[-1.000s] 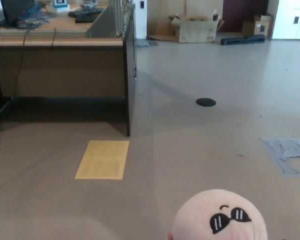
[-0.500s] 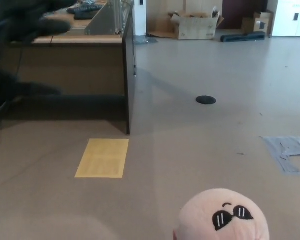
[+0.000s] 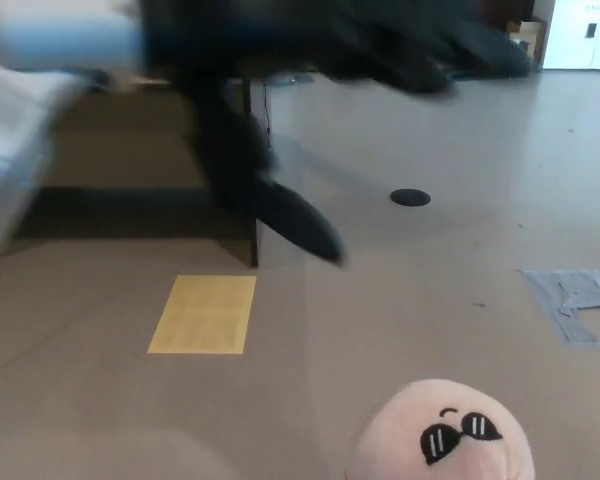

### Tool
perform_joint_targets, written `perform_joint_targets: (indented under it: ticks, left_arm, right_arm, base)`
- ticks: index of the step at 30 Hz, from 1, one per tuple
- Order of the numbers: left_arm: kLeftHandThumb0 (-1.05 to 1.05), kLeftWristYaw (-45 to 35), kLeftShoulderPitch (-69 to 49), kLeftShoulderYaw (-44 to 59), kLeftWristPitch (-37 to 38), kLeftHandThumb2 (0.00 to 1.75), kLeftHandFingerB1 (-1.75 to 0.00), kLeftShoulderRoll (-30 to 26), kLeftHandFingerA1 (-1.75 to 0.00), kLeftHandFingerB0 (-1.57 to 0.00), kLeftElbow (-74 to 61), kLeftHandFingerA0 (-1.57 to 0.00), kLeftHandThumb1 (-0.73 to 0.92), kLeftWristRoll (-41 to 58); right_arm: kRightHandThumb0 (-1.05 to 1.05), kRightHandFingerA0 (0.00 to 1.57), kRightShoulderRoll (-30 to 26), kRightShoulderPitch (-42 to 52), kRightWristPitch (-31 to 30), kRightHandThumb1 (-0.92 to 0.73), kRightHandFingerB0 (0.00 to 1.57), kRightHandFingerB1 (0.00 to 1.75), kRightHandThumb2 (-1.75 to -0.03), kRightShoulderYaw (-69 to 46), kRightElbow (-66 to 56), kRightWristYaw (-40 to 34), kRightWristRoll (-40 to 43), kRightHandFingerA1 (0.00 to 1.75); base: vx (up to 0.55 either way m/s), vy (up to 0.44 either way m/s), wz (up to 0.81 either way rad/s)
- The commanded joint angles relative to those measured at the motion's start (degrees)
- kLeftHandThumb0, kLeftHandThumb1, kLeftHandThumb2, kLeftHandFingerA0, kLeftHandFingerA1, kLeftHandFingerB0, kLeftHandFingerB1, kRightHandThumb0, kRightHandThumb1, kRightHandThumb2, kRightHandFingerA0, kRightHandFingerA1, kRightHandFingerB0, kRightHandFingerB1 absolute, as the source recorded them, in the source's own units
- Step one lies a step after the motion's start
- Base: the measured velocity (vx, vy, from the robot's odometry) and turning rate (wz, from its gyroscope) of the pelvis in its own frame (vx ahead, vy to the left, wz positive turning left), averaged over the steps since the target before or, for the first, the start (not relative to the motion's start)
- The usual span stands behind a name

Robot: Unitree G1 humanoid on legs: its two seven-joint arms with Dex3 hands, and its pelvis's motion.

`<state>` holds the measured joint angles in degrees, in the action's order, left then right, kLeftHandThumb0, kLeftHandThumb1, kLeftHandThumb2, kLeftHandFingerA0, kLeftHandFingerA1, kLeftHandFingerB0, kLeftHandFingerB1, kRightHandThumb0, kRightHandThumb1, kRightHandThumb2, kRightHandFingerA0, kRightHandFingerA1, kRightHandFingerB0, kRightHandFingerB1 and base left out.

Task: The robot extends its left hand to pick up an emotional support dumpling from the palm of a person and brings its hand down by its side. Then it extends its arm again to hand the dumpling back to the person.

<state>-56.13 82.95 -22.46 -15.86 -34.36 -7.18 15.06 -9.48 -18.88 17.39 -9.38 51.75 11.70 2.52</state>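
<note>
The emotional support dumpling (image 3: pixel 440 435) is a pale pink plush ball with a black sunglasses face, low in the head view just right of centre; whatever holds it is cut off by the picture's bottom edge. My left hand (image 3: pixel 280 50) sweeps in blurred across the top of the view, well above and left of the dumpling. It is open, with two fingers (image 3: pixel 450 55) stretched toward the right and the thumb (image 3: pixel 295 220) pointing down. It holds nothing. Its pale forearm (image 3: pixel 50 45) enters from the upper left. My right hand does not show.
A wooden desk (image 3: pixel 120 150) with a dark end panel stands at the left, partly hidden by my arm. On the floor lie a yellow rectangle (image 3: pixel 203 314), a black round disc (image 3: pixel 410 197) and a grey taped patch (image 3: pixel 575 300). A white door (image 3: pixel 583 35) stands at the far right.
My left arm has swung fast from the upper left corner to across the top of the view, fingers spread. The dumpling has barely moved.
</note>
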Motion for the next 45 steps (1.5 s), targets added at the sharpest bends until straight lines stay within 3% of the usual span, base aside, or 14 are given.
perform_joint_targets:
  ticks: [1,8,15,17,18,21,22,33,37,39,41,45]
  left_arm:
    - [-0.58,-7.3,3.6,-4.6,-6.0,0.81,-0.18,2.1,-0.20,0.00,-1.5,0.00,0.31,-2.3]
    - [-0.55,-9.2,5.5,-9.8,-7.0,0.80,-0.22,4.4,-0.24,0.00,-3.2,0.00,0.30,-6.4]
    - [-0.65,-11.9,6.1,-12.5,-6.5,0.84,-0.11,6.9,-0.13,0.00,-2.7,0.00,0.37,-8.8]
    - [-0.66,-12.7,5.9,-13.8,-6.5,0.85,-0.07,7.2,-0.08,0.00,-2.9,0.00,0.39,-9.9]
    - [-0.68,-13.1,6.0,-14.1,-5.9,0.86,-0.04,7.3,-0.08,0.00,-2.7,0.00,0.39,-10.6]
    - [-0.68,-13.6,5.7,-13.9,-5.3,0.86,-0.04,7.7,-0.08,0.00,-2.6,0.00,0.39,-11.5]
    - [-0.68,-13.9,5.6,-14.2,-4.9,0.87,-0.03,7.7,-0.08,0.00,-2.6,0.00,0.38,-12.3]
    - [-0.72,-13.4,2.4,-15.5,-3.2,0.88,0.00,8.4,-0.02,0.00,-4.7,0.00,0.40,-17.1]
    - [-0.73,-13.7,1.5,-15.5,-2.5,0.89,0.00,8.5,-0.03,0.00,-5.1,0.00,0.40,-18.6]
    - [-0.73,-13.6,1.1,-15.5,-2.4,0.89,0.00,8.5,-0.02,0.00,-5.3,0.00,0.40,-19.3]
    - [-0.74,-13.9,0.6,-15.6,-3.3,0.89,0.00,8.7,-0.01,0.00,-5.6,0.00,0.41,-20.0]
    - [-0.74,-13.9,0.1,-16.1,-3.1,0.89,0.00,8.8,0.00,0.00,-6.0,0.00,0.41,-21.6]
  right_arm:
    - [-0.61,0.25,-1.7,-1.2,2.3,-0.49,0.15,0.38,-0.77,-0.5,2.3,1.3,0.8,0.45]
    - [-0.61,0.24,-1.8,-2.1,3.8,-0.49,0.16,0.39,-0.78,-0.8,3.6,3.0,1.3,0.46]
    - [-0.65,0.25,-2.7,-1.9,4.3,-0.52,0.12,0.39,-0.82,1.0,3.0,1.9,-0.7,0.48]
    - [-0.57,0.41,-2.8,-2.9,6.7,-0.52,0.29,0.49,-0.91,1.2,3.8,2.7,-0.7,0.58]
    - [-0.59,0.45,-2.9,-3.1,8.2,-0.66,0.45,0.36,-0.60,1.2,4.4,3.5,-0.5,0.42]
    - [-0.59,0.45,-2.9,-3.4,9.1,-0.66,0.45,0.36,-0.60,1.1,5.1,3.9,-0.1,0.42]
    - [-0.57,0.56,-3.0,-3.8,9.5,-0.68,0.55,0.39,-0.61,1.4,5.4,3.6,-0.5,0.51]
    - [-0.58,0.52,-4.2,-4.2,10.1,-0.76,0.56,0.39,-0.64,3.2,6.3,3.7,-1.7,0.45]
    - [-0.55,0.60,-5.0,-4.4,11.6,-0.78,0.60,0.41,-0.64,4.7,7.0,1.7,-3.6,0.50]
    - [-0.50,0.62,-3.9,-4.6,11.9,-0.75,0.61,0.45,-0.63,2.4,7.4,5.5,0.6,0.54]
    - [-0.57,0.59,-5.1,-4.7,11.4,-0.78,0.59,0.40,-0.64,4.3,7.5,3.1,-2.9,0.46]
    - [-0.56,0.63,-5.1,-5.3,11.3,-0.78,0.61,0.40,-0.64,4.8,7.9,1.2,-3.9,0.49]
  base:
    - [0.00,0.000,0.00]
    - [0.00,0.000,0.00]
    - [0.00,0.000,0.00]
    - [0.00,0.000,0.00]
    - [0.00,0.000,0.00]
    - [0.00,0.000,0.00]
    - [0.00,0.000,0.00]
    - [0.00,0.000,0.00]
    - [0.00,0.000,0.00]
    - [0.00,0.000,0.00]
    - [0.00,0.000,0.00]
    - [0.00,0.000,0.00]
